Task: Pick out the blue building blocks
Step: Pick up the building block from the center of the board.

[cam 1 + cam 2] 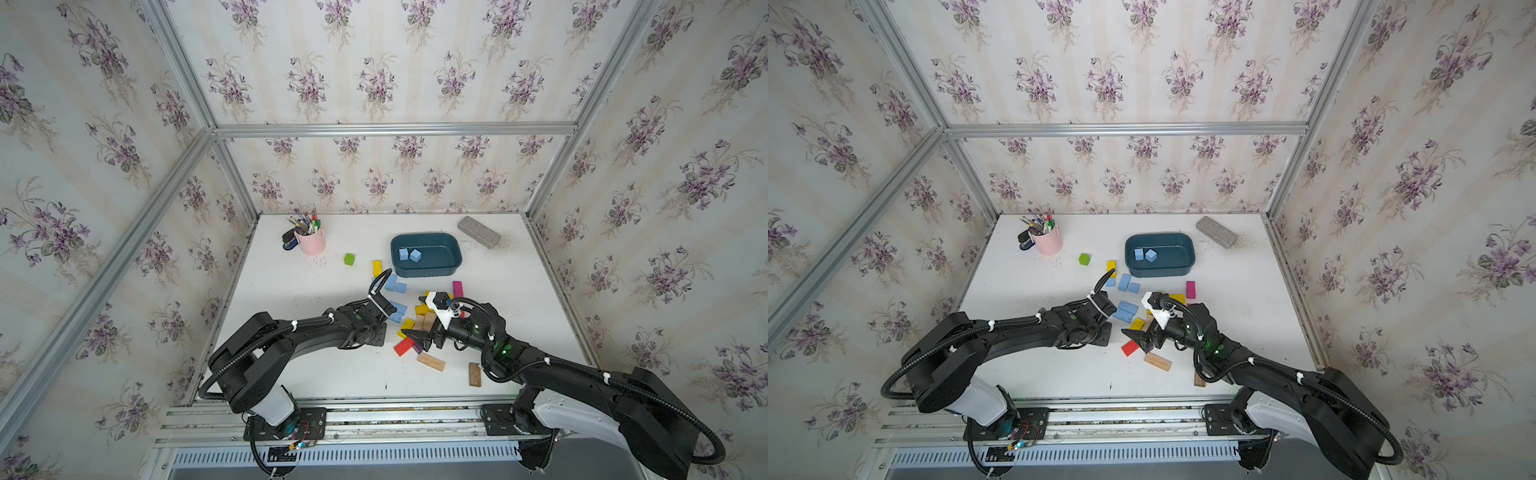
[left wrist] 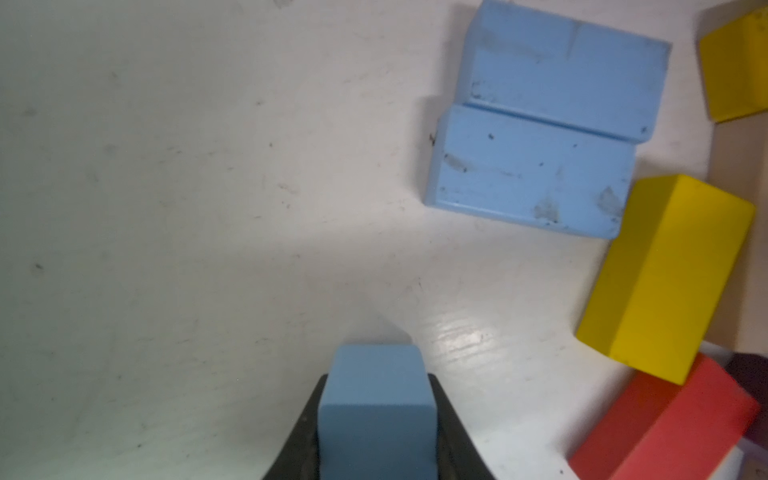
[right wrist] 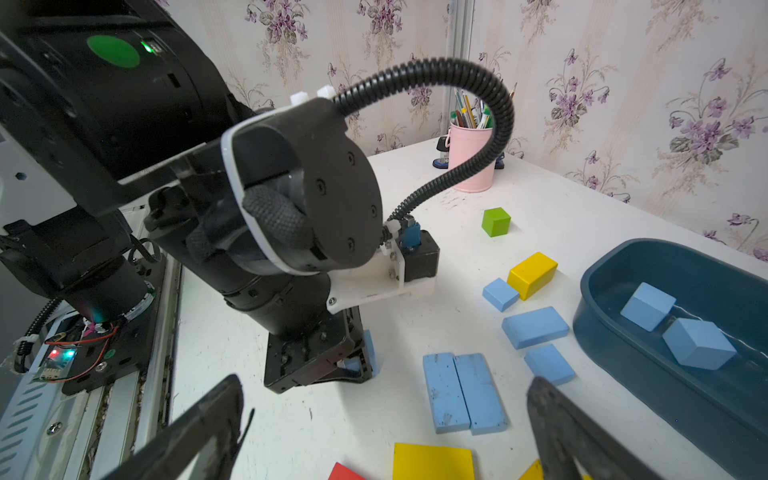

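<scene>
My left gripper is shut on a light blue block, low over the white table; in both top views it hangs just left of the block pile. Two flat blue bricks lie side by side ahead of it. Smaller blue blocks lie near the dark teal tub, which holds two blue cubes. My right gripper stands open and holds nothing over the mixed pile, facing the left gripper.
Yellow, red, magenta and plain wooden blocks lie around the right gripper. A green cube and a pink pen cup stand at the back left. A grey brick lies at the back right.
</scene>
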Motion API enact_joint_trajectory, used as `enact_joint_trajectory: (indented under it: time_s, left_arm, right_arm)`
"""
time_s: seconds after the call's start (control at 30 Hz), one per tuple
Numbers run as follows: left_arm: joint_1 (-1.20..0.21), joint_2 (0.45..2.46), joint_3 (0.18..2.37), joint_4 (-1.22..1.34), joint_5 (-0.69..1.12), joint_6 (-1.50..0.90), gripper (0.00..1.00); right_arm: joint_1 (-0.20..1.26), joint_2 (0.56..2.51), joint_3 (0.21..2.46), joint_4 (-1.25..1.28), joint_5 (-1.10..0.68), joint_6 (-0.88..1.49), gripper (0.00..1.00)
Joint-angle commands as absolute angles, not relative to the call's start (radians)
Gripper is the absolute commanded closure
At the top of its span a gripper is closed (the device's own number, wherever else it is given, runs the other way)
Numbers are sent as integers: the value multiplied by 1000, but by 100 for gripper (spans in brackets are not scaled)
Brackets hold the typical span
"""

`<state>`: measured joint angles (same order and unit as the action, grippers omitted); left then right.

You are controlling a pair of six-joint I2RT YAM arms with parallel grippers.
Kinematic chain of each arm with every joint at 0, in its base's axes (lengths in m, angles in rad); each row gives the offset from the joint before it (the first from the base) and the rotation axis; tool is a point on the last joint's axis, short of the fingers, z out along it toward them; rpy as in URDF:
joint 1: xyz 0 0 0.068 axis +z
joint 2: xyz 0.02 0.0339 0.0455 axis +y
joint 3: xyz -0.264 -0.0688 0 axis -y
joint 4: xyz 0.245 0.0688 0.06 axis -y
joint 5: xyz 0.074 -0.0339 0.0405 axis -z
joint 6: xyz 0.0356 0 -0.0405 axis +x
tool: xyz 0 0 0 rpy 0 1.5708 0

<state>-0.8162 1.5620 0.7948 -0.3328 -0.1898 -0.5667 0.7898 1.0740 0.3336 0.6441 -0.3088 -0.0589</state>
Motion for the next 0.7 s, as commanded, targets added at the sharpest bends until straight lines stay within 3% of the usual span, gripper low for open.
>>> enact_joint_trajectory:
  time_s: [0.0, 0.3, 0.67]
  left_arm:
    - [-815, 1520, 805, -330, -219, -583, 86]
    - [-810, 1445, 962, -341, -288, -509, 88]
    - [-778, 1701, 1395, -376, -226, -400, 89]
  right_arm:
    - [790, 1056, 327, 661, -263, -74, 0]
    - [790, 976, 274, 708, -137, -67, 0]
    - [788, 966, 262, 710, 66, -34, 0]
